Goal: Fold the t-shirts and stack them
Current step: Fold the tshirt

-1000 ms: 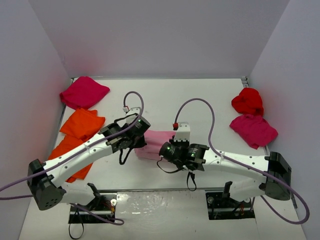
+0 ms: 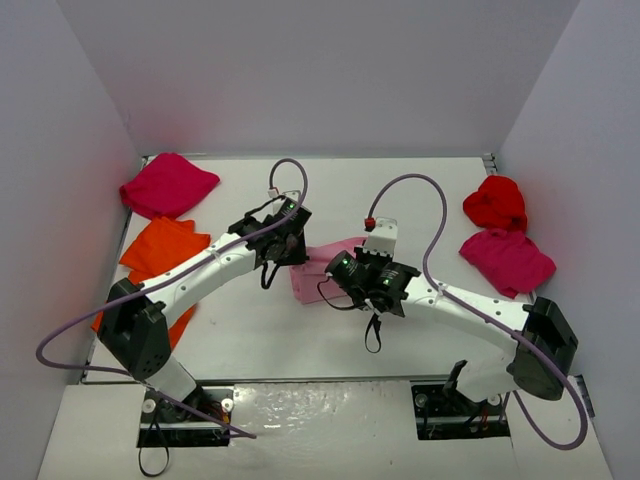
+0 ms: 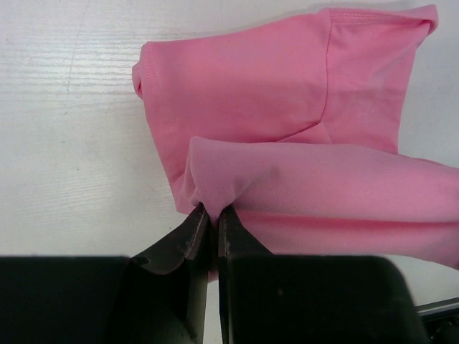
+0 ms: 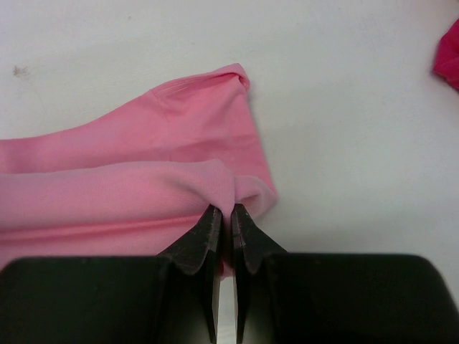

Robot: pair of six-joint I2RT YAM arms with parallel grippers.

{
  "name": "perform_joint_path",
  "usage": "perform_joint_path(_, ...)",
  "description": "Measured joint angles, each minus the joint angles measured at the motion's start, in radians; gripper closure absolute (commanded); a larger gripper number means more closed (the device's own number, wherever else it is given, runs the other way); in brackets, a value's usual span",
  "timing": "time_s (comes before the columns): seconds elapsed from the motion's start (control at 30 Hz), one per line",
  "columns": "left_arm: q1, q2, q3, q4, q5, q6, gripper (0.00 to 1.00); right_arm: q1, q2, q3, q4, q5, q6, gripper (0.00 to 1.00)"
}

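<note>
- between the pincers: light pink t-shirt [image 2: 322, 268], mid-fold; left gripper [image 3: 211, 213] and right gripper [image 4: 224, 215] each clamped on a folded edge.
- beyond left gripper: orange t-shirts [image 2: 165, 250], crimson t-shirt [image 2: 168, 185], unfolded.
- beyond right gripper: red t-shirt [image 2: 495, 203], magenta t-shirt [image 2: 507, 260], crumpled.
- no stack yet; my read: first shirt only.

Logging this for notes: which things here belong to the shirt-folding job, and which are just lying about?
Job: pink t-shirt, pinched by left hand and right hand; orange t-shirts; left magenta t-shirt; right magenta t-shirt; red t-shirt.
Lying about: nothing loose; only the arms' purple cables.
</note>
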Motion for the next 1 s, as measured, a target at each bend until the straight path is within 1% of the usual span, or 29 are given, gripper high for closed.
perform_joint_path(0.23,0.015,0.074,0.019,0.027,0.012,0.005,1.00,-0.074,0.097,-0.002,0.104,-0.010,-0.075,0.99)
perform_joint_path(0.57,0.065,0.164,0.149,0.018,0.028,0.035,1.00,-0.176,0.181,0.041,0.248,-0.075,-0.253,1.00)
perform_joint_path(0.77,0.085,0.213,0.197,0.013,0.044,0.040,1.00,-0.238,0.195,0.063,0.328,-0.145,-0.345,1.00)
perform_joint_path(0.87,0.085,0.245,0.220,0.019,0.055,0.040,1.00,-0.285,0.230,0.091,0.355,-0.177,-0.374,1.00)
perform_joint_path(1.0,0.085,0.270,0.227,0.025,0.064,0.040,1.00,-0.321,0.292,0.118,0.374,-0.216,-0.400,0.97)
